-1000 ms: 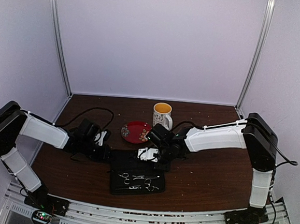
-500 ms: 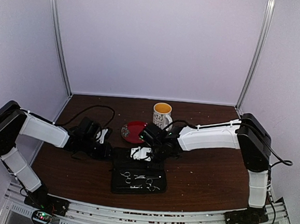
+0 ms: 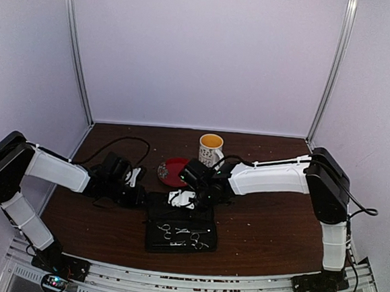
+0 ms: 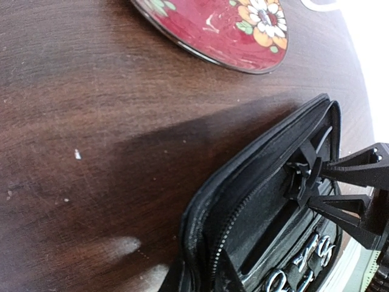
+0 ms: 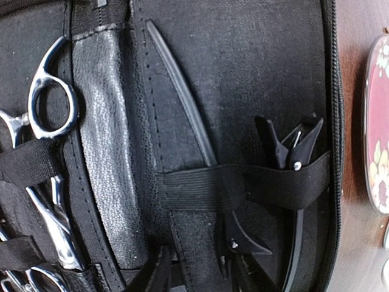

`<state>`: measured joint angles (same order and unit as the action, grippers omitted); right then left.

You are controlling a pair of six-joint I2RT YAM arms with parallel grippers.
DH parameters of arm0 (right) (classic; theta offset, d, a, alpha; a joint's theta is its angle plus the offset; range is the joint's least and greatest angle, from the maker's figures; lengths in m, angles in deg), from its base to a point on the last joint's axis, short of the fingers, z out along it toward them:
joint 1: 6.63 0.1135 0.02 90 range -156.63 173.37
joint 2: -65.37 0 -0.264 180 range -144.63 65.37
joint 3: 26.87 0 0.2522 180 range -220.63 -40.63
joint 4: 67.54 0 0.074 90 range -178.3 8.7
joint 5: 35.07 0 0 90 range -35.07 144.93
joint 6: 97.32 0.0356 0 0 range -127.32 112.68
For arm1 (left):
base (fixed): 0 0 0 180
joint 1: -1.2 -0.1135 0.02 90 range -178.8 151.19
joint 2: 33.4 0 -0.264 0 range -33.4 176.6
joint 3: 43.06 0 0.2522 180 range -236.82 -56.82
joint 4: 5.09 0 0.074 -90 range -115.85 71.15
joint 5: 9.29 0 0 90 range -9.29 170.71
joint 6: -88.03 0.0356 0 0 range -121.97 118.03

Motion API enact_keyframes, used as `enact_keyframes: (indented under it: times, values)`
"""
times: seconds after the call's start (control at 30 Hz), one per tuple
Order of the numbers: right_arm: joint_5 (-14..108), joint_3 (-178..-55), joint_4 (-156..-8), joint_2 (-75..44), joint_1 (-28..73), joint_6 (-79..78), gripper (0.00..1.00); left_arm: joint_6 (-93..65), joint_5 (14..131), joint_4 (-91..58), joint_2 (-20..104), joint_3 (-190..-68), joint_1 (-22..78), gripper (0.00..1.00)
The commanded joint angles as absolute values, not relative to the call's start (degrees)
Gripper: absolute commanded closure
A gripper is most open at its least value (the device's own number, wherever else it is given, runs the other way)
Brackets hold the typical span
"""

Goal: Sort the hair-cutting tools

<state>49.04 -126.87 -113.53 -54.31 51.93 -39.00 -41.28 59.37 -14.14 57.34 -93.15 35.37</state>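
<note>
Hair-cutting tools (image 3: 164,231): all in the open black zip case (image 5: 255,61) on the table (image 3: 263,219). R gripper (image 5: 203,275) hangs over the case's far half, fingers pointing down into it, jaws apart w/ a clear gap, not clamped on anything. Right at its fingertips: hinge end of clip A (image 5: 243,238), tucked under the elastic band (image 5: 200,185); can't tell if a finger touches it. Clip B (image 5: 290,152) sits just beside that, on the gripper's side toward the red saucer (image 5: 378,121). It's also under the band, pinch end sticking out past it. Thin black stick (image 5: 182,91) runs diag. away from the fingertips, near end under the same band. On the opp. side of R gripper, in the case's near half: scissors #1 (image 3: 164,231) and scissors #2 (image 3: 196,239), silver, ring handles, side by side under straps (image 5: 27,164).

L gripper (image 3: 137,194) is low at the case's far-left corner. In L wrist view the case rim + zip run straight up to it, and its own fingertips show on either side of the rim. Can't tell whether it pinches the rim. The red saucer lies just ahead of L gripper, beside the case w/ a strip of table btwn. Mug (image 3: 211,149) stands beyond R gripper, past the saucer, well apart from the case.
</note>
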Motion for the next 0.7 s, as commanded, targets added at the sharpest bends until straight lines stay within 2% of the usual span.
enact_keyframes:
  times: [0.0, 0.1, 0.4, 0.53, 0.67]
  values:
    - [49.2, -127.0, -114.2, -48.8, 50.1, -37.3, 0.61, -39.2, 56.5, -10.2, 56.6, -95.0, 36.5, 0.96]
    - [49.1, -126.9, -117.3, -44.1, 48.0, -37.4, 0.57, -38.3, 56.8, -9.9, 56.4, -95.4, 36.5, 1.0]
    - [46.7, -123.8, -118.4, -34.0, 41.8, -32.7, 0.54, -32.6, 58.1, -2.1, 52.5, -93.5, 39.4, 1.0]
    - [35.3, -125.2, -121.5, -33.5, 39.4, -33.4, 0.35, -26.4, 62.4, 0.4, 50.3, -90.7, 43.1, 1.0]
    - [27.9, -128.6, -127.3, -38.4, 38.8, -36.2, 0.32, -21.8, 65.4, 4.9, 48.0, -87.1, 46.1, 1.0]
